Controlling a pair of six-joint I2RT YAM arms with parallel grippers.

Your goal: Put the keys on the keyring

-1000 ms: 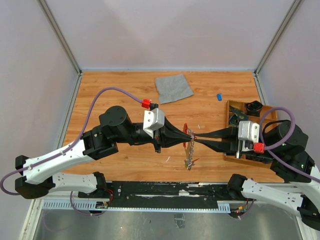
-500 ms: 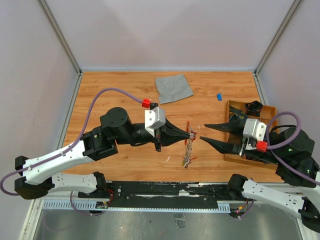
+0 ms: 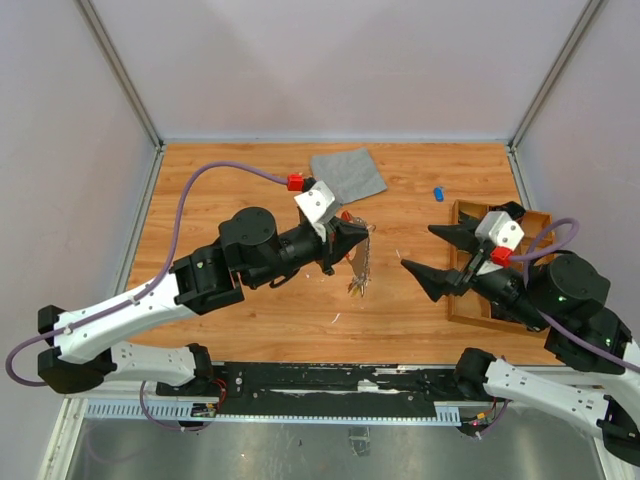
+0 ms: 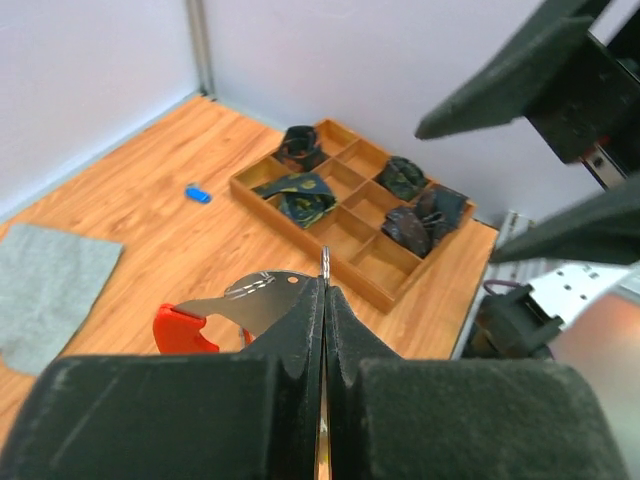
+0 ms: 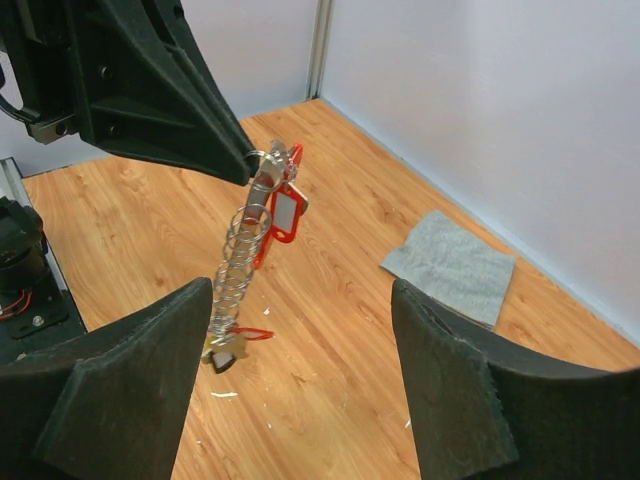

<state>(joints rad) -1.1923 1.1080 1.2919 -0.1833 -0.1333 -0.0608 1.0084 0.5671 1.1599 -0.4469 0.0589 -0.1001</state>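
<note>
Grips keyring in tight-shut left pincer, up off counter, chain dangling below. Holds right pincer wide open, empty, near chain, not touching.

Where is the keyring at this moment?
In the top view the keyring dangles from the shut left hand over mid-table, left of the open right hand, which stands apart from it; the grey cloth lies behind.

Grey cloth, wooden divided tray, wood-grain table
</note>
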